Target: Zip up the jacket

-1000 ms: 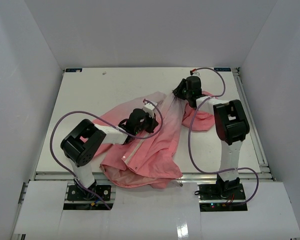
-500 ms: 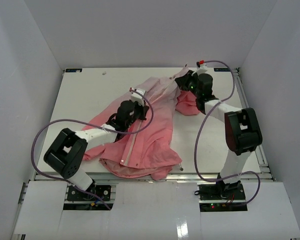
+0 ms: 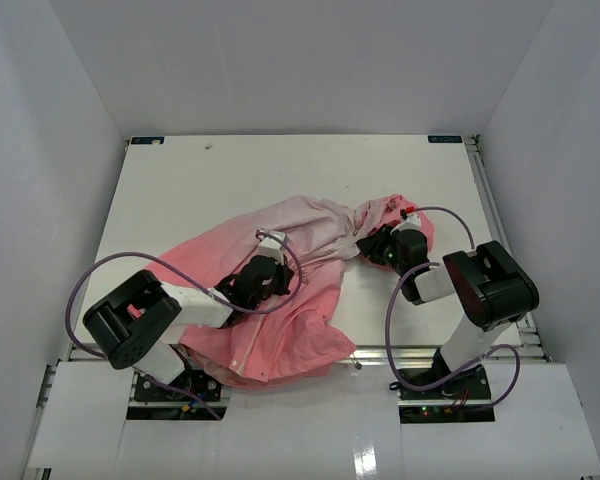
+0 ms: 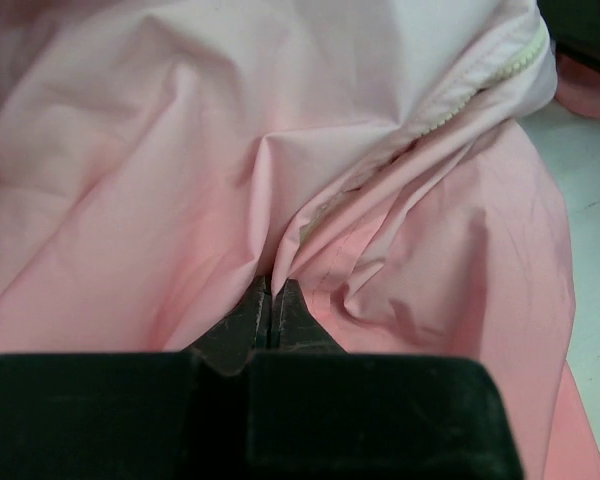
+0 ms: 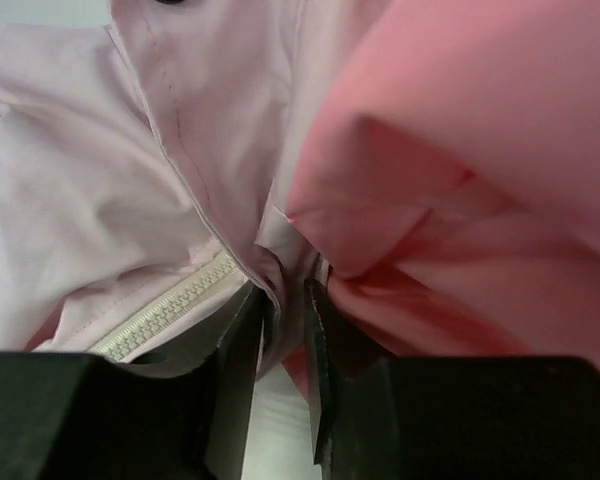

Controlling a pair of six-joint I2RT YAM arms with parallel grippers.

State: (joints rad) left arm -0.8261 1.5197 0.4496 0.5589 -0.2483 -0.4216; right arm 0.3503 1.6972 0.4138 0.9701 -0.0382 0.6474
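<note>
**Jacket dragged back and bunched, zip not yet started**

Jacket fabric is now heaped in a crumpled mass on the near half of the surface, from in front of the left arm across to the right arm's wrist. Half a second earlier it was drawn out in a long diagonal toward the far right. Since then it has been pulled back toward the arm bases and its straight front edge still shows as a pale strip running from the left hand toward the near edge.

Zipper teeth are seen as a short pale strip beside the right hand's tips. Another run of teeth curves along a hem at the top right of the left wrist view. The two edges are not seen lying side by side, and no slider can be made out. It is therefore judged that zipping has not begun and that the front must be spread and lined up again.

The left hand is closed tight on a pinch of pink fabric that fans out from its tips. The right hand has been carried from the far edge to the middle right. Its jaws stand narrowly apart around a fold, having just been loosened, and a firm hold is not evident.

No container is seen.
</note>
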